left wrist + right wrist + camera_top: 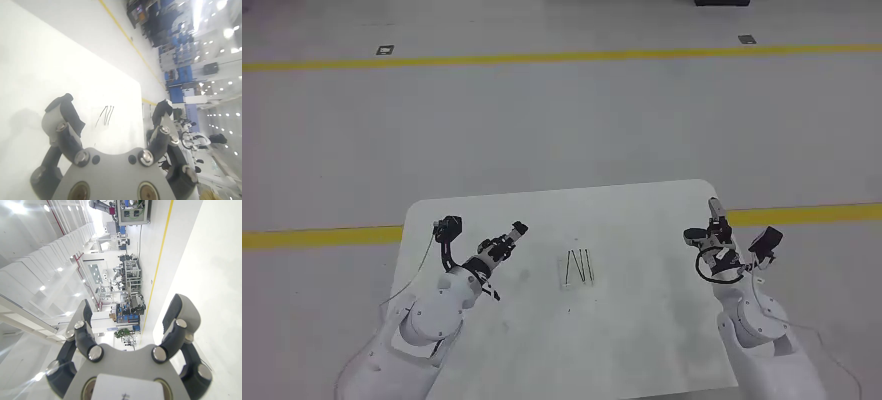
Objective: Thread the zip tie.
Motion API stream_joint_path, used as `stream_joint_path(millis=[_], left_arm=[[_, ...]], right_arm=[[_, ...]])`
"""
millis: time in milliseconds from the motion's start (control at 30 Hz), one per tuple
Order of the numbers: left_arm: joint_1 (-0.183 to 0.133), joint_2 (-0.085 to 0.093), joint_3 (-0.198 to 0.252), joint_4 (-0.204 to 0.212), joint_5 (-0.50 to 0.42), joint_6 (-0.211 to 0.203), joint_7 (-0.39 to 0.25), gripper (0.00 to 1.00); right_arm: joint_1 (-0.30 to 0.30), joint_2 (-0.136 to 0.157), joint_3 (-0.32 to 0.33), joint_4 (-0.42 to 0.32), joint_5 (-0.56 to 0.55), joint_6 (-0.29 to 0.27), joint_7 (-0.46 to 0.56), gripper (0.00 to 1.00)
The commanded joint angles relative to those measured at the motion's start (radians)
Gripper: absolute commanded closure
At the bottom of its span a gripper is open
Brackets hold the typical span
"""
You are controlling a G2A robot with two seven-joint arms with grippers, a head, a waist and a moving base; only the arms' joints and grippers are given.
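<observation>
The white desk [642, 340] fills the lower middle of the top view, and four thin black zip ties [580, 266] lie side by side near its centre, flat on the surface and touched by nothing. The left tool [514, 232] sits at the lower left of that view, over the left part of the desk, pointing toward the ties but well apart from them. Its own wrist view shows the left tool [115, 100] with both dark-padded fingers [64, 111] spread wide and nothing between them. Beyond the gap lie the zip ties [106, 117], heads at one end, on the bright desk [37, 56]. The right tool [714, 212] is at the right of the top view, near the desk's right edge, pointing toward the far side of the frame. In the right wrist view the right tool [131, 300] also stands wide open and empty, with the desk [217, 266] to one side of it. Yellow floor lines [542, 58] cross the grey floor beyond the desk.
</observation>
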Motion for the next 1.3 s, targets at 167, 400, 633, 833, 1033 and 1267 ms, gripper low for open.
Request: stream_joint_path(millis=[167, 400, 633, 833, 1033, 1267], left_arm=[[0.0, 0.0, 0.0, 0.0, -0.001, -0.047, 0.003, 0.0], [0.0, 0.0, 0.0, 0.0, -0.001, -0.047, 0.003, 0.0], [-0.081, -0.016, 0.146, -0.025, 0.217, -0.047, -0.118, 0.0], [-0.147, -0.074, 0.233, 0.06, 0.364, -0.047, -0.253, 0.0], [-0.17, -0.116, 0.243, 0.111, 0.41, -0.047, -0.273, 0.0], [-0.182, -0.118, 0.277, 0.118, 0.435, -0.07, -0.304, 0.0]], right_arm=[[0.0, 0.0, 0.0, 0.0, 0.0, 0.0, 0.0, 0.0], [0.0, 0.0, 0.0, 0.0, 0.0, 0.0, 0.0, 0.0], [0.0, 0.0, 0.0, 0.0, 0.0, 0.0, 0.0, 0.0], [0.0, 0.0, 0.0, 0.0, 0.0, 0.0, 0.0, 0.0], [0.0, 0.0, 0.0, 0.0, 0.0, 0.0, 0.0, 0.0], [0.0, 0.0, 0.0, 0.0, 0.0, 0.0, 0.0, 0.0]])
